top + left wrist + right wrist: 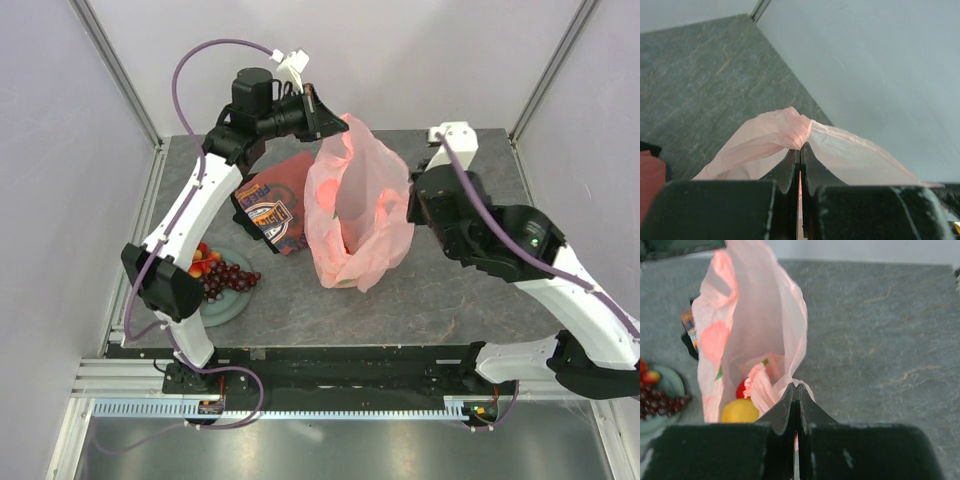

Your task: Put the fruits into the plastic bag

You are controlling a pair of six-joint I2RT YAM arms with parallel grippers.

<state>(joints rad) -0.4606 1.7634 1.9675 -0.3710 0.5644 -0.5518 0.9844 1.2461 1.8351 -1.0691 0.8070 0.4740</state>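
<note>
The pink plastic bag [355,205] stands open mid-table, held up by both arms. My left gripper [325,122] is shut on its far upper edge [790,132], with the film pinched between the jaws. My right gripper [412,198] is shut on the bag's right edge [799,386]. Inside the bag I see a yellow lemon-like fruit [739,411] and a red fruit [743,389]. Dark purple grapes [228,280] and small red strawberry-like pieces [203,258] lie on the pale green plate [232,303] at the left.
A folded red printed cloth [275,205] lies left of the bag, partly under the left arm. Frame posts and white walls close in the grey table [470,310]. The plate also shows at the left edge of the right wrist view [670,385].
</note>
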